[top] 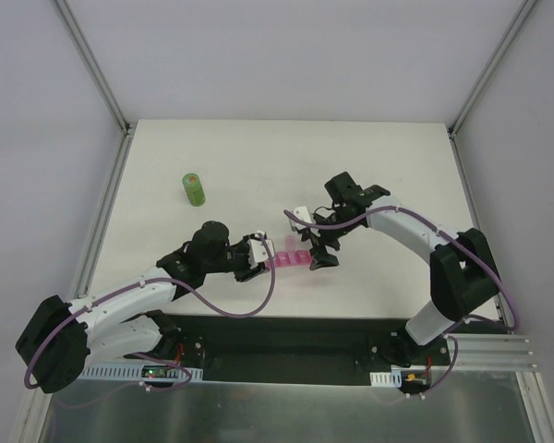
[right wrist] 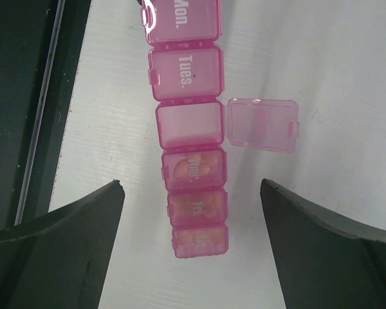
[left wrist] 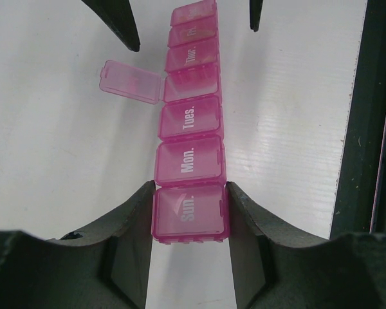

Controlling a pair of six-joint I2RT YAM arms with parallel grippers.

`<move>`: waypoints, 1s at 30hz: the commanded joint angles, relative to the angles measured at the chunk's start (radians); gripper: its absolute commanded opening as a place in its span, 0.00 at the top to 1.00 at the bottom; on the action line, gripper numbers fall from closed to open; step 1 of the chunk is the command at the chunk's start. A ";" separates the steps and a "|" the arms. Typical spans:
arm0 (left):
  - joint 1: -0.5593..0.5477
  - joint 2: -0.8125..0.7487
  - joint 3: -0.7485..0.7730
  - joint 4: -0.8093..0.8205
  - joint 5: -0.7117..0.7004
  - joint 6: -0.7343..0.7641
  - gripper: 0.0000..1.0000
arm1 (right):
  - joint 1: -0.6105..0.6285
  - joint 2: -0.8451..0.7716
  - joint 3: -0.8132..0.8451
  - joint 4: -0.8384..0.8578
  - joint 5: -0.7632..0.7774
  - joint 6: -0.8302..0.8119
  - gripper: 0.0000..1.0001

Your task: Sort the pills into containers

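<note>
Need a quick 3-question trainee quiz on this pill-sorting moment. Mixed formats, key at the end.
1. True or false: the left gripper is shut on the Sun. end of the bright-pink plastic seven-compartment pill strip.
2. Which compartment's lid stands open? A) Mon. B) the one between Tues. and Thur. C) Sat.
3. Fill in: the right gripper, hanging over the strip's Sat. end, has its jaws ____.
Key: 1 true; 2 B; 3 open.
</note>
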 commanded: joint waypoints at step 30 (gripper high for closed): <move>0.012 -0.048 -0.001 0.106 -0.065 -0.017 0.68 | 0.051 0.066 -0.004 0.081 0.045 0.028 0.68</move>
